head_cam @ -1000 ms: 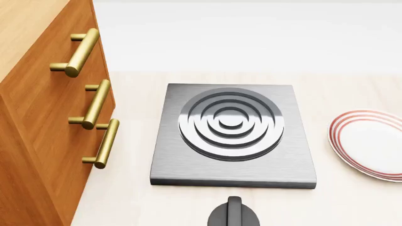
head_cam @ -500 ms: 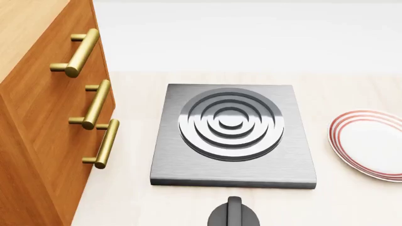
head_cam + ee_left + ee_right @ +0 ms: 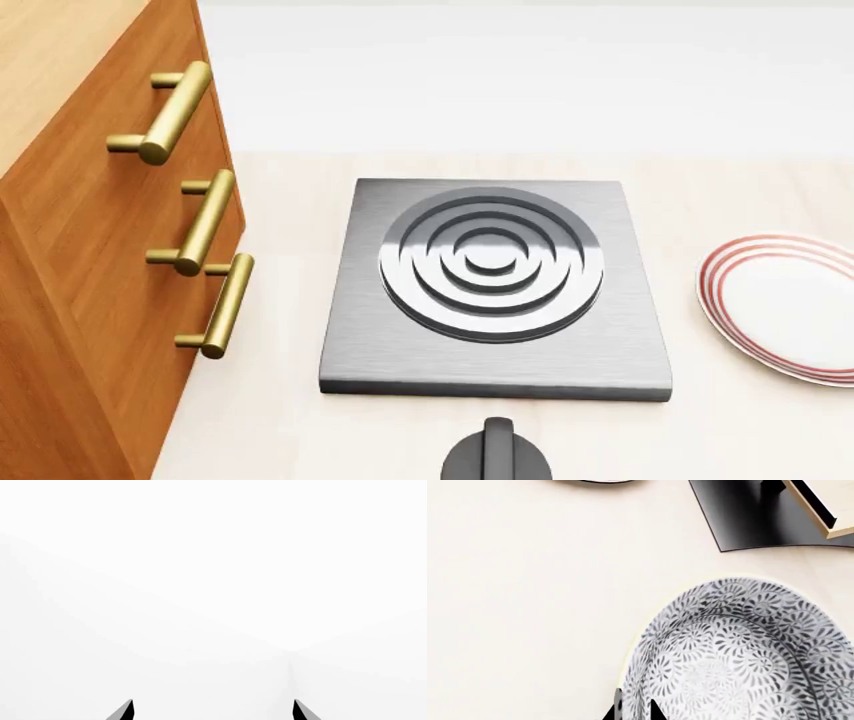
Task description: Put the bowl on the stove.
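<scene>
Jaws of right gripper [image 3: 634, 711] — at bowl [image 3: 740, 655] rim.

You have open counter [image 3: 280, 420] all round the stove [image 3: 497, 290]. Left, the wooden cabinet [image 3: 80, 260] with its brass handles [image 3: 214, 305] crowds close; the plate [image 3: 787, 305] sits right, and the knob [image 3: 497, 455] just near (tight gap there).

Left end effector [image 3: 213, 711]: two pointed black fingertips [image 3: 124, 711], grey inner faces.

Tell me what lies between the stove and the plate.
Nothing: in the head view, only bare pale counter separates the stove from the plate.
</scene>
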